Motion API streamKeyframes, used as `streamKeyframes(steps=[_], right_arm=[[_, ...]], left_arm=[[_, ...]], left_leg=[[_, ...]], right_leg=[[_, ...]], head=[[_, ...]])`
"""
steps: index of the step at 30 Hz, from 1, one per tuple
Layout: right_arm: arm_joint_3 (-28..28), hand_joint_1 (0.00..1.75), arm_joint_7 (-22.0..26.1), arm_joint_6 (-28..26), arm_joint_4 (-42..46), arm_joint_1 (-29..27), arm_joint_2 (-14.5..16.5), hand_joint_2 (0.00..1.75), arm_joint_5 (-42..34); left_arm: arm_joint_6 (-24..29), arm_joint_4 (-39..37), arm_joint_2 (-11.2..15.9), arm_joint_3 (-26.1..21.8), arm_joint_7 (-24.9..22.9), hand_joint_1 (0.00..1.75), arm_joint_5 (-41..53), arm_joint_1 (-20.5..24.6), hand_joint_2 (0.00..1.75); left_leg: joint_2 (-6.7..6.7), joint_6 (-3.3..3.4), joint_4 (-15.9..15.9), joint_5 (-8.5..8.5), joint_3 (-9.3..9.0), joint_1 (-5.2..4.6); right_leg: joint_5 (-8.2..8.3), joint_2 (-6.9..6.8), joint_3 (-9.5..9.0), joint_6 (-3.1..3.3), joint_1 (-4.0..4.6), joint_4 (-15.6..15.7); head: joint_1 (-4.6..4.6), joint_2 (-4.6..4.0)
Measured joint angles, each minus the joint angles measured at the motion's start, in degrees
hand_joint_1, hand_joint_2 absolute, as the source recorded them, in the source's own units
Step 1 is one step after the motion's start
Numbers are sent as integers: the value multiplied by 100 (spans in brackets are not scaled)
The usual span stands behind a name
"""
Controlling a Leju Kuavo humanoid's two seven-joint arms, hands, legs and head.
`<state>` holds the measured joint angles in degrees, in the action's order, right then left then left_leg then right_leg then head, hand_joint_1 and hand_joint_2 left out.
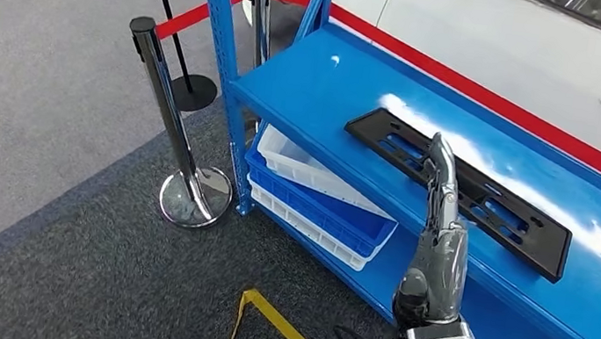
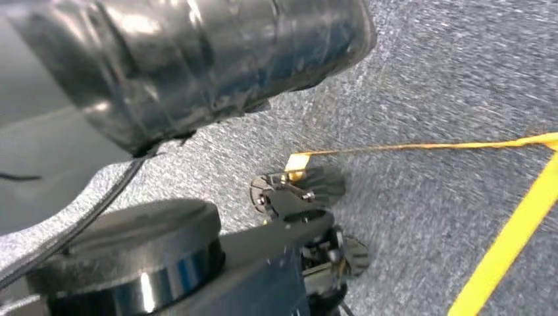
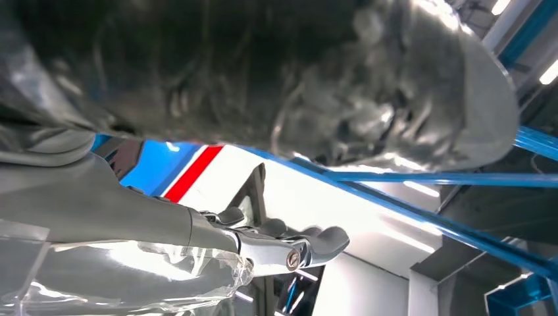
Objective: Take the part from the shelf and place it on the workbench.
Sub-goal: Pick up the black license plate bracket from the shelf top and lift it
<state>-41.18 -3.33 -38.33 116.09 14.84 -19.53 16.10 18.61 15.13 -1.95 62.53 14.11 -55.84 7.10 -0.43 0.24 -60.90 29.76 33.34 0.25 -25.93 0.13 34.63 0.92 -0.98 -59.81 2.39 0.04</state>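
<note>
Part (image 1: 462, 190): flat black slotted frame lying on blue shelf (image 1: 327, 84) top, long axis 10-to-4 o'clock. Its middle is hidden behind the right robot hand (image 1: 441, 216), raised upright in front of the shelf edge, fingers extended straight toward 12, holding nothing; contact with part can't be judged. Left robot hand: state can't tell. Below the top, stacked crates (image 1: 311, 193), white and blue, contents not visible. Chrome stanchion (image 1: 171, 116) at 9 o'clock.

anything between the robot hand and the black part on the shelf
Nothing. In the head view the right robot hand reaches up over the front edge of the blue shelf, and its fingertips overlap the black part.
</note>
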Motion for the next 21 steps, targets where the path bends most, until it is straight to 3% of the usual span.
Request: streamKeyframes(steps=[3,5,6,7,9,10,13,16,17,19,20,21], right_arm=[[-1,0,46,7,1,4,1,0,-93],[-2,0,56,9,-2,2,1,0,-109],[-1,0,61,11,-2,1,1,0,-114],[-1,0,66,16,-3,1,1,0,-117],[-1,0,78,23,-1,1,1,0,-144],[-1,0,84,26,0,0,1,0,-164],[0,0,97,26,3,-4,1,0,-228],[0,0,123,26,3,-8,-1,0,-282],[0,0,132,26,3,-10,0,0,-292],[0,0,143,29,1,-24,3,0,-310],[0,0,145,31,-2,-37,4,0,-323],[0,0,147,34,-6,-50,4,0,-341]], left_arm=[[-9,0,-2,23,-10,0,5,2,0],[-9,0,-2,42,-19,0,8,-10,0],[-9,0,-2,44,-26,0,10,-14,0],[-9,0,-2,44,-36,0,11,-13,0],[-9,0,-2,45,-58,0,13,-5,0],[-9,0,-2,45,-68,0,13,1,0],[-7,0,-1,46,-97,0,16,-5,0],[-5,0,-3,46,-108,0,36,-9,0],[-4,0,-5,47,-110,0,43,-5,0],[-3,0,-7,49,-116,0,48,1,0],[-1,0,-7,50,-122,0,48,-1,0],[3,0,-7,51,-130,0,48,-5,0]], left_leg=[[7,-47,-968,374,539,18],[7,-40,-1349,378,819,25],[7,-21,-1248,239,811,23],[7,11,-948,20,697,16],[7,83,-214,-314,376,-17],[7,111,50,-395,251,-41],[0,147,208,-390,166,-84],[3,214,343,-425,62,-38],[7,234,381,-429,21,-25],[13,263,396,-406,-16,-29],[14,272,392,-391,-26,-29],[12,273,387,-375,-38,-29]], right_leg=[[-31,-12,-36,54,20,4],[-54,-7,-59,76,42,2],[-68,-2,-78,79,50,2],[-84,4,-104,77,56,2],[-116,9,-155,58,63,11],[-129,8,-169,36,63,16],[-142,6,-187,-54,53,50],[-235,4,-165,-138,49,-40],[-357,4,-57,-156,46,-261],[-657,4,328,-180,38,-977],[-731,4,516,-192,34,-1285],[-705,3,626,-202,30,-1431]], head=[[34,0],[34,0],[35,0],[34,0],[30,0],[31,0],[32,0],[19,0],[11,0],[2,0],[0,0],[-2,0]])
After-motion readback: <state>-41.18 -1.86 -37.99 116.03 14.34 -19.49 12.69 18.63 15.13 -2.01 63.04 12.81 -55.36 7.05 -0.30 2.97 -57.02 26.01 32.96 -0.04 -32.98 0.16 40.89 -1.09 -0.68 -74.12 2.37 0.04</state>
